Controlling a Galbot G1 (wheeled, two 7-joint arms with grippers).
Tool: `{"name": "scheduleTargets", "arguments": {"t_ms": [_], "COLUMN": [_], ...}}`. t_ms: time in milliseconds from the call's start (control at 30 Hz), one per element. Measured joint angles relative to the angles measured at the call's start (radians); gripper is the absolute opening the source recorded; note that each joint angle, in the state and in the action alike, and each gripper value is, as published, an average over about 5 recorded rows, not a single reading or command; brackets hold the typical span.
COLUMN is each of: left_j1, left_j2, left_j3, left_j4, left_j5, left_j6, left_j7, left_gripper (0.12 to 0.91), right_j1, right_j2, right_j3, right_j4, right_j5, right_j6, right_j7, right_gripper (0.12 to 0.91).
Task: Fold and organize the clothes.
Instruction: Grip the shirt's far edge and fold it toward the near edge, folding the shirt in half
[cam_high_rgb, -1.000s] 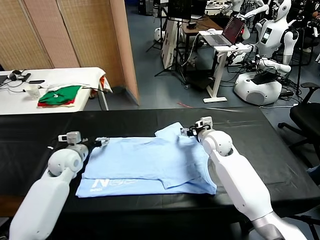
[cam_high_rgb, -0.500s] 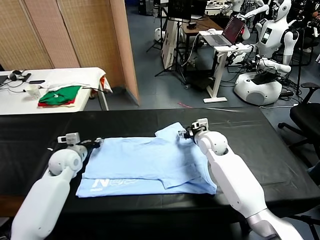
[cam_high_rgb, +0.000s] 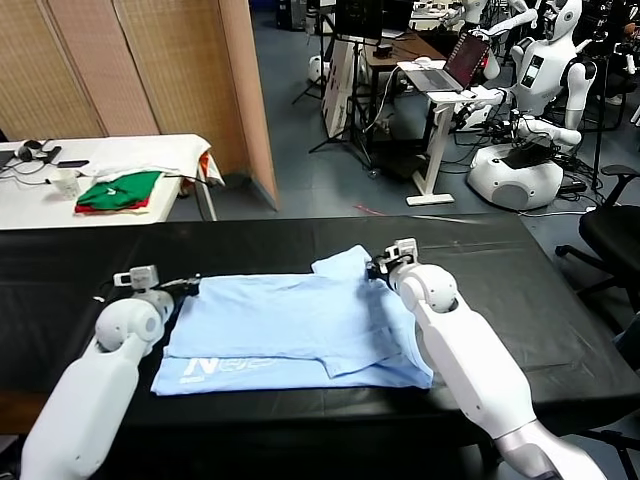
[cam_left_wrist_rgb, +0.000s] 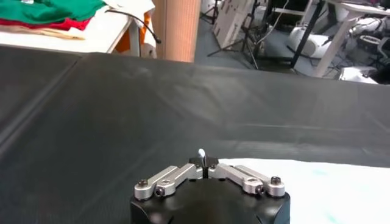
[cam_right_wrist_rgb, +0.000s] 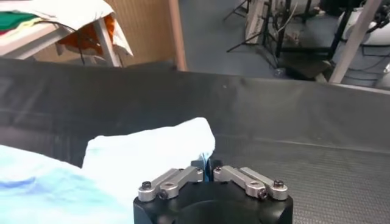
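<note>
The pale light-blue T-shirt (cam_high_rgb: 300, 325) lies partly folded on the black table (cam_high_rgb: 80, 260), white lettering at its near left corner. My left gripper (cam_high_rgb: 190, 284) is at the shirt's far left corner and is shut on a pinch of the cloth (cam_left_wrist_rgb: 201, 153). At the far right, by the sleeve, my right gripper (cam_high_rgb: 375, 266) is likewise shut on the shirt's edge, and blue fabric shows between its closed jaws (cam_right_wrist_rgb: 206, 164). The shirt's sleeve (cam_right_wrist_rgb: 152, 146) lies just ahead of the right gripper.
A white side table (cam_high_rgb: 110, 160) behind the left end carries green and red garments (cam_high_rgb: 120, 190) and a white cloth. A wooden partition (cam_high_rgb: 150, 70) stands behind it. Other robots, a laptop stand and an office chair (cam_high_rgb: 610, 235) are beyond the right end.
Both grippers went from open to shut, closing on the shirt's far corners. The left one slid a little left, and the right one a little toward the sleeve.
</note>
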Motion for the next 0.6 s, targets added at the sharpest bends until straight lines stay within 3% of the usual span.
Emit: {"name": "scheduleTargets", "arguments": {"t_ms": [200, 600], "left_j1": [0.055, 0.265], "left_j2": [0.023, 0.057], "left_j3": [-0.034, -0.154], "left_j4": [-0.091, -0.275], "left_j5": [-0.001, 0.010], "left_j6": [-0.010, -0.032], "left_j7": [-0.007, 0.011], "left_gripper": [0.151, 0.151], "right_j1": [-0.068, -0.286], "right_j2": [-0.036, -0.128], "right_j3": [0.031, 0.111], "right_j4": [0.099, 0.340], "right_j5": [-0.021, -0.112], "right_j6": [0.071, 0.054], "right_j7": [-0.011, -0.033], "right_gripper": [0.142, 0.142]}}
